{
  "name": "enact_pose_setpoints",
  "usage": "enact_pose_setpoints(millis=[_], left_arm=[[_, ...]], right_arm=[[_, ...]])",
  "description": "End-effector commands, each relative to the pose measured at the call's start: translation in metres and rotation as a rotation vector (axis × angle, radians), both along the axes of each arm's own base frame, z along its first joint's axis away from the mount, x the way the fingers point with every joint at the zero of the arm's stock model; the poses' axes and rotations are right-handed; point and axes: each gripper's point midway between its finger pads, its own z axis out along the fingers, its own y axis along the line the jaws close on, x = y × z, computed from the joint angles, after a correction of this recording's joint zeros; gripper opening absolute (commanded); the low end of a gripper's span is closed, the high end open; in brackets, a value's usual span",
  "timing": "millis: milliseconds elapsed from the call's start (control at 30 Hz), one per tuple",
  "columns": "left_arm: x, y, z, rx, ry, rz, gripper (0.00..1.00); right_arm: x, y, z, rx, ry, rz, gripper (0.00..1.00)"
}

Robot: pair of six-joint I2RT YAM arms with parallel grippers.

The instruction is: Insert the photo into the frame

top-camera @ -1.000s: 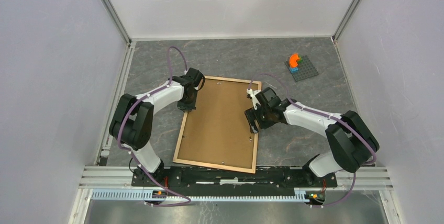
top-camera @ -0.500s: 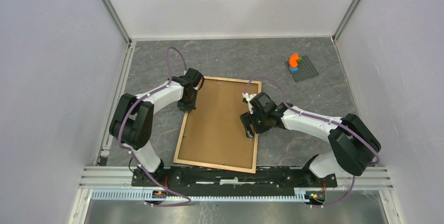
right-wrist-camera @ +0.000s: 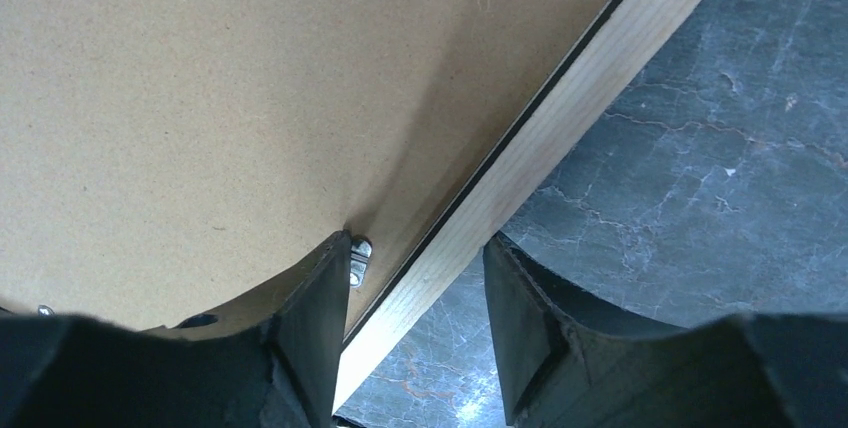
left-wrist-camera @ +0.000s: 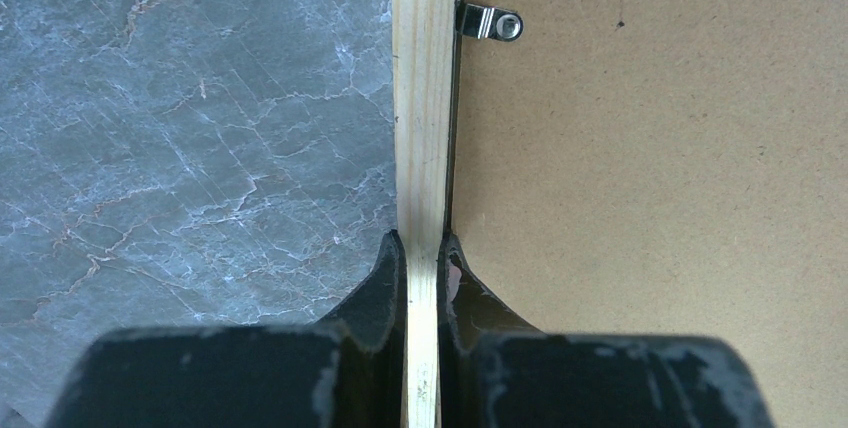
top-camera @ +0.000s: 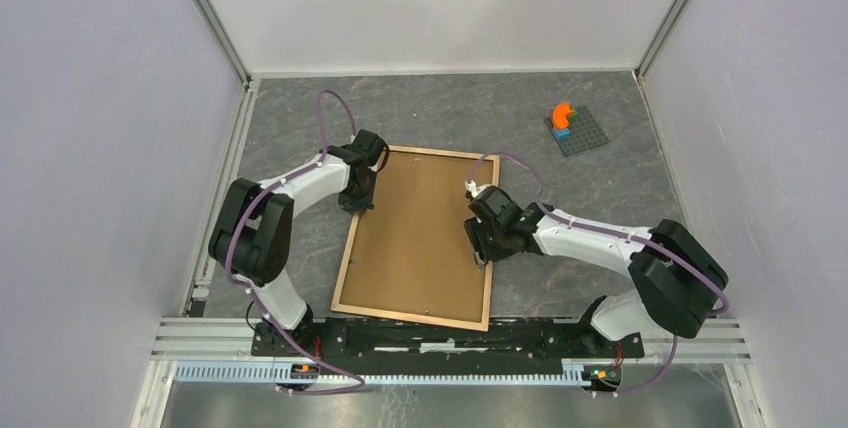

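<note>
The frame lies face down on the grey table, its light wood rim round a brown fibreboard backing panel. The photo is not in view. My left gripper is shut on the frame's left rim; in the left wrist view the fingertips pinch the pale rim, with a metal clip ahead on the backing. My right gripper is open astride the right rim. Its one finger is over the backing beside a metal clip, the other over the table.
A small grey studded plate with an orange piece sits at the back right. Pale enclosure walls stand on the left, right and back. A metal rail runs along the near edge by the arm bases.
My right gripper has slid a little nearer along the frame's right rim. The left gripper and the frame have not moved.
</note>
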Motion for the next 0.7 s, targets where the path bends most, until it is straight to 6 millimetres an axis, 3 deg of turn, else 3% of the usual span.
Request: enact_pose_setpoints(millis=[0,200,300,467,600,667], left_arm=[[0.008,-0.008,0.005,-0.042,-0.025,0.002,0.02],[0.009,-0.008,0.004,-0.04,-0.025,0.008,0.02],[0.009,-0.006,0.003,-0.03,-0.024,0.016,0.02],[0.009,-0.002,0.001,-0.011,-0.028,0.038,0.02],[0.008,-0.003,-0.001,-0.017,-0.021,0.05,0.02],[0.008,-0.004,-0.001,-0.023,-0.022,0.054,0.02]], right_arm=[[-0.014,-0.015,-0.011,-0.075,0.017,-0.029,0.54],[-0.025,-0.024,-0.016,-0.123,0.018,-0.055,0.5],[-0.03,-0.028,-0.018,-0.133,0.021,-0.073,0.37],[-0.034,-0.034,-0.022,-0.119,0.005,-0.132,0.07],[-0.025,-0.032,-0.018,-0.11,-0.039,-0.156,0.04],[-0.016,-0.028,-0.008,-0.107,-0.066,-0.177,0.14]])
